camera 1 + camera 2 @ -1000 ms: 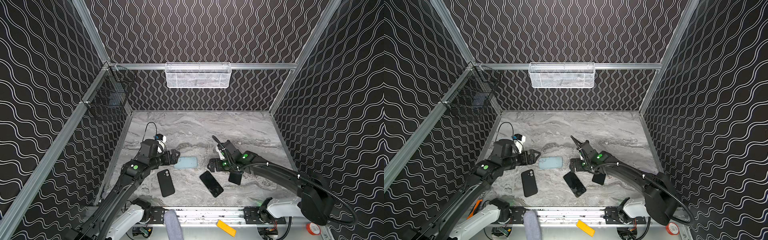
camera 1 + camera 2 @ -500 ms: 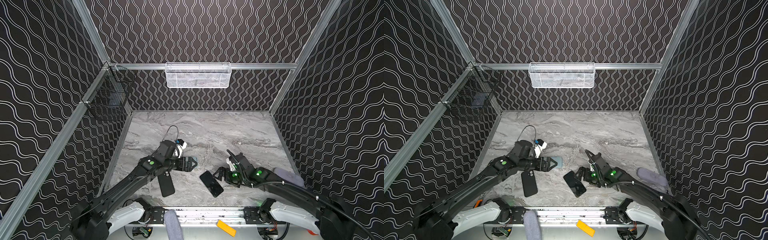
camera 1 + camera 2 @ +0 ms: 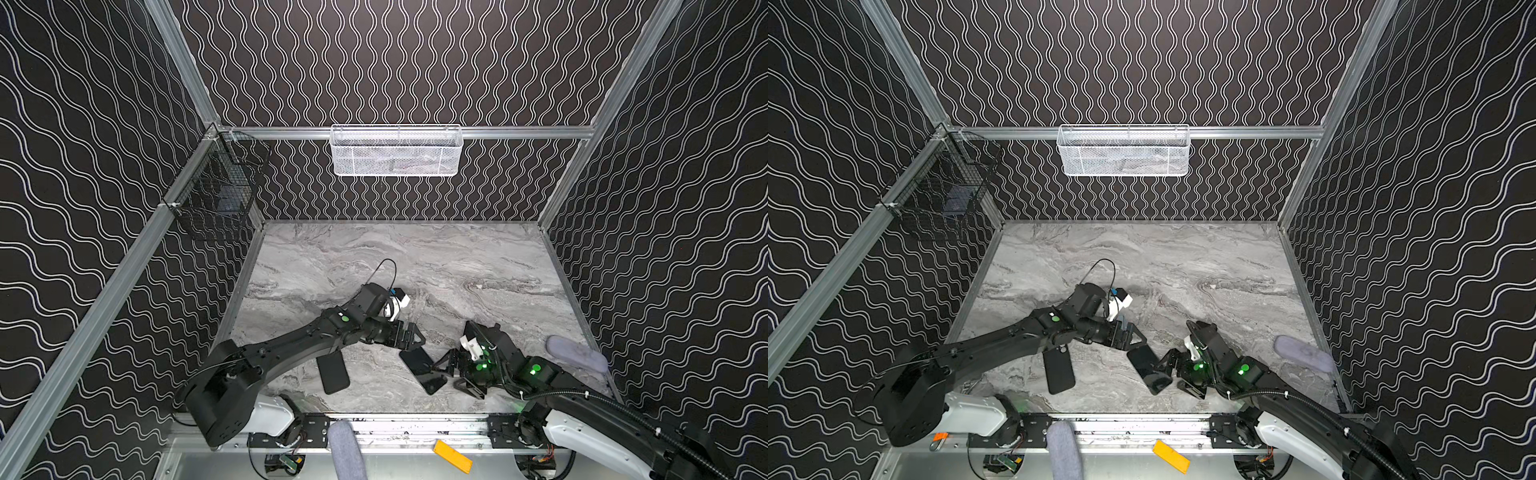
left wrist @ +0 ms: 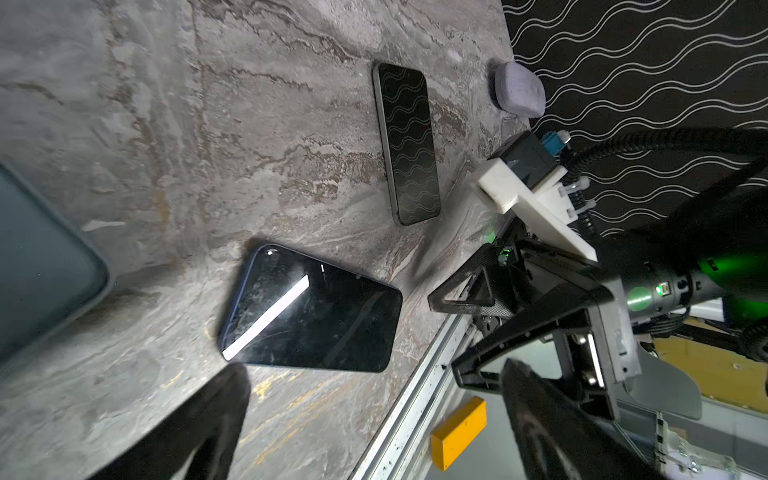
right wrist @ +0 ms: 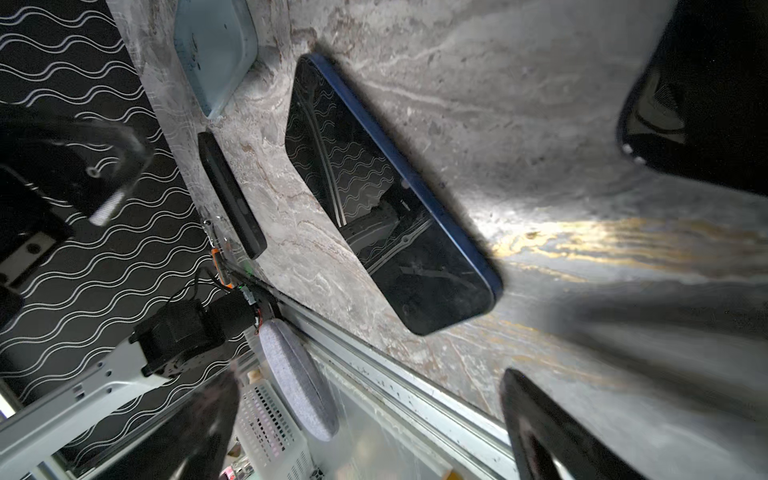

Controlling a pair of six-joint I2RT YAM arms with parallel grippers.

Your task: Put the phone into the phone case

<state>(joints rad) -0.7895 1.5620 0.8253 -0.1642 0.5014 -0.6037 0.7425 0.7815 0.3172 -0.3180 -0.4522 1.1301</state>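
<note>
Marble tabletop (image 3: 415, 257), wavy-print walls all round. White mesh basket (image 3: 395, 151) on back wall, contents unclear. Black wire basket (image 3: 216, 195) on left wall holds a dark boxy item (image 3: 228, 201). Phone (image 3: 423, 370) lies flat, screen up, near the front rail (image 3: 415, 417), betw. my grippers, touching neither. Pale blue case (image 4: 41, 270) shows only in wrist views, close under my left wrist; can't make it out in top views. Left gripper (image 3: 411, 338) spread wide, empty. Right gripper (image 3: 455, 374) spread too, empty, just beside phone's edge. 2nd dark handset (image 3: 332, 374) left of phone. Back half of table is open room.
</note>
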